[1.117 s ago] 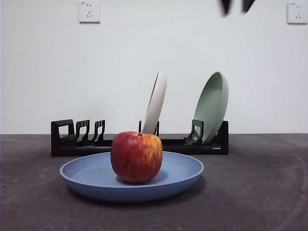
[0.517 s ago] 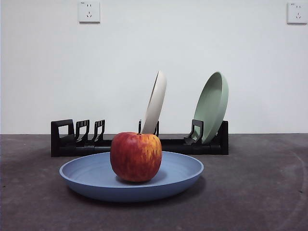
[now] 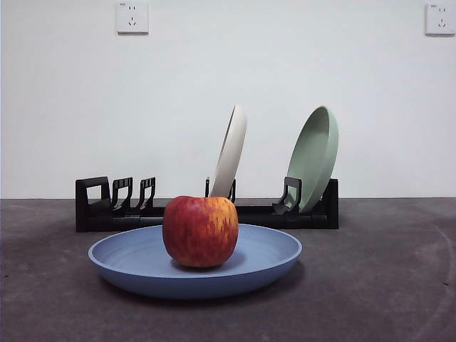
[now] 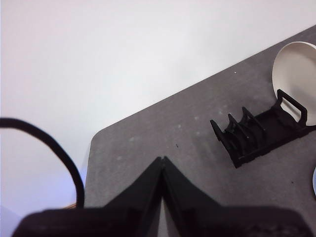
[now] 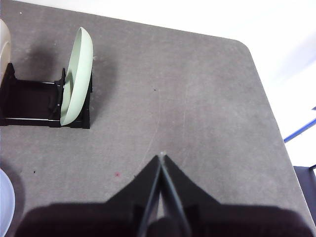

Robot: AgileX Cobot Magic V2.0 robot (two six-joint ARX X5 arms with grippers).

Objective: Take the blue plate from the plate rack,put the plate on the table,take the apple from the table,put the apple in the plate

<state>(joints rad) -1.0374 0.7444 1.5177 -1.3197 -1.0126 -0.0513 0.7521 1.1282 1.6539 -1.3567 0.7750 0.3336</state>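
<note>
- I am seeing the apple (image 3: 200, 231) sitting in the blue plate (image 3: 263, 258), about at the plate's middle, stem end up.
- The blue plate is lying flat on the surface (image 3: 377, 285), near the camera and just in front of the plate rack (image 3: 114, 210).
- The plate rack is running left to right along the far side, with its square loop at the left end and its slotted holders beside it standing unfilled.
- A cream-white plate (image 3: 230, 151) is leaning in the rack's middle holder, and a pale green plate (image 3: 313, 158) is leaning in the right-hand holder.
- I am reading the left end effector (image 4: 162, 159) as clenched, its two jaws meeting at the tips, raised over the left part of the surface and well apart from the rack's loop end.
- The right end effector (image 5: 162, 156) is clenched too, jaws touching, hanging over bare surface to the right of the pale green plate.
- Neither end effector is grasping anything, and neither is showing in the front view.
</note>
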